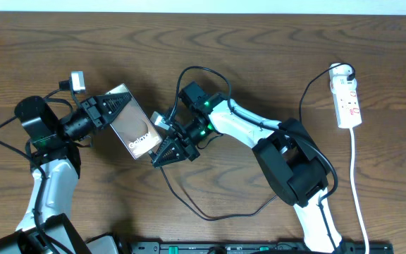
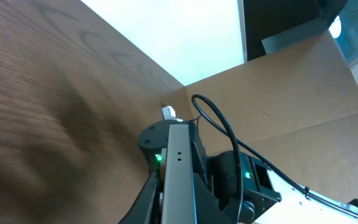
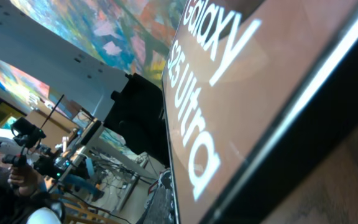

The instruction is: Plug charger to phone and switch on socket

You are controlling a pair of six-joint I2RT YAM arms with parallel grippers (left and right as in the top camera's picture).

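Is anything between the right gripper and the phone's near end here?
The charger's plug. Overhead, the right gripper sits right at the lower end of the phone, with the plug between them; the left gripper grips the phone's upper end.

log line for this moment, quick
left gripper: clamps phone at one end | right gripper: at phone's other end, grip unclear | charger: cable trails near right gripper | socket: apart from both arms
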